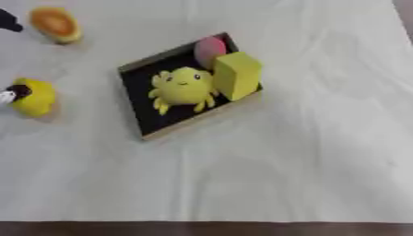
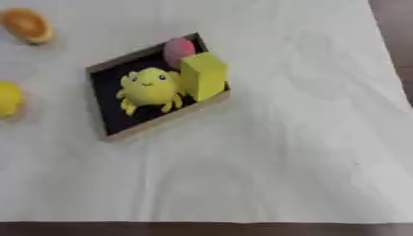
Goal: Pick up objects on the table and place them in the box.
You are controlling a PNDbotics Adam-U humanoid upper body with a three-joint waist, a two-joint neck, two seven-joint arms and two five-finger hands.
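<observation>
A shallow box (image 1: 138, 120) with a black inside and tan rim sits askew on the white cloth. In it lie a yellow plush toy with small legs (image 1: 184, 87), an upright yellow block (image 1: 236, 75) and a pink rounded thing (image 1: 209, 48) at the far corner. Outside the box, an orange rounded object (image 1: 55, 24) rests at the far left. A yellow object (image 1: 34, 97) with a dark and white fingertip at its left side lies at the left edge. Parts of a hand show at the left edge of the left view.
A white cloth (image 1: 306, 152) covers the table, whose dark front edge (image 1: 202, 229) runs along the bottom. A small dark shape (image 1: 8, 21) shows at the upper left edge; it is part of a hand. Dark floor (image 2: 395, 27) lies beyond the cloth's right side.
</observation>
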